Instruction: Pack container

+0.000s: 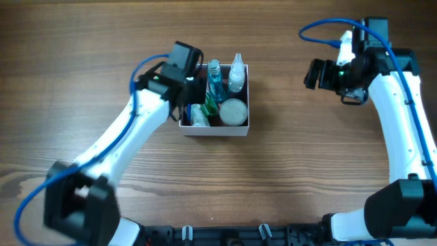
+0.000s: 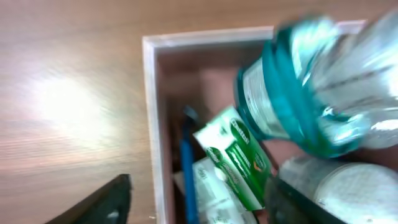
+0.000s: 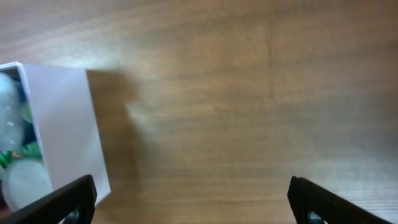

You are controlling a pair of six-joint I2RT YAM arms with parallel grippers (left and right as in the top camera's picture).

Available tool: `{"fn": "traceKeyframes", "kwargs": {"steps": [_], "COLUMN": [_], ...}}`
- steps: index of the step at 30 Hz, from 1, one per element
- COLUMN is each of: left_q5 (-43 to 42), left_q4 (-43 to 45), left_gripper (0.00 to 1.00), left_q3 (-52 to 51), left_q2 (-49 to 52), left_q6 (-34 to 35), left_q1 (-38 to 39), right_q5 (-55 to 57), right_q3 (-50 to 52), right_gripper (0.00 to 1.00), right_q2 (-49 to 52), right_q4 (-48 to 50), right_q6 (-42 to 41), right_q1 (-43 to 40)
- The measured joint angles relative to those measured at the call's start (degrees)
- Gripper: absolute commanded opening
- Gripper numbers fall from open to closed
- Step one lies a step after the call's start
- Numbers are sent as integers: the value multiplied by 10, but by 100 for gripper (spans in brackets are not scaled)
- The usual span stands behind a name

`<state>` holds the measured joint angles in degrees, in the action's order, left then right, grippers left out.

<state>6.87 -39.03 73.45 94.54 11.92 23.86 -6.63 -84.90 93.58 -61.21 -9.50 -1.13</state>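
Note:
The container is a square white-walled box with a dusty-pink inside, at the table's middle. It holds a teal bottle, a clear bottle with a white cap, a round white-lidded jar and small packets. My left gripper is open over the container's left side. In the left wrist view its fingers straddle the left wall, above a green packet and a blue strip. My right gripper is open and empty, to the container's right.
The right wrist view shows bare wood between the open fingers and the container's outer wall at the left edge. The teal bottle leans large over the jar in the left wrist view.

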Motion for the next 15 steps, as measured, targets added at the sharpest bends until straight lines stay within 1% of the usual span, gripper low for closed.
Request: {"fn": "traceKeyframes", "kwargs": {"steps": [2,3,7,10,15], "left_q5": [19,27,44,53,58], "left_q4": [3,7,26,44,53], "left_gripper": [97,100,100,100,100], "left_q3": [0,0,0,0,0], "left_q2": [-32,-49,-92,-100,-99], "left_q6": [-6,-7,4,18,30], "left_q1": [-5,-12,-59,-104,-161], "right_q5": [1,4,34,60,76], "right_q3": [-5,-9,-21,-23,-23], "right_gripper": [100,100,100,100,99], "right_q2": [0,0,-2,-3,-3], "right_q4": [26,44,114,163,215], "right_q6": [5,6,8,9,10], "right_q1": [20,31,77,102,106]}}
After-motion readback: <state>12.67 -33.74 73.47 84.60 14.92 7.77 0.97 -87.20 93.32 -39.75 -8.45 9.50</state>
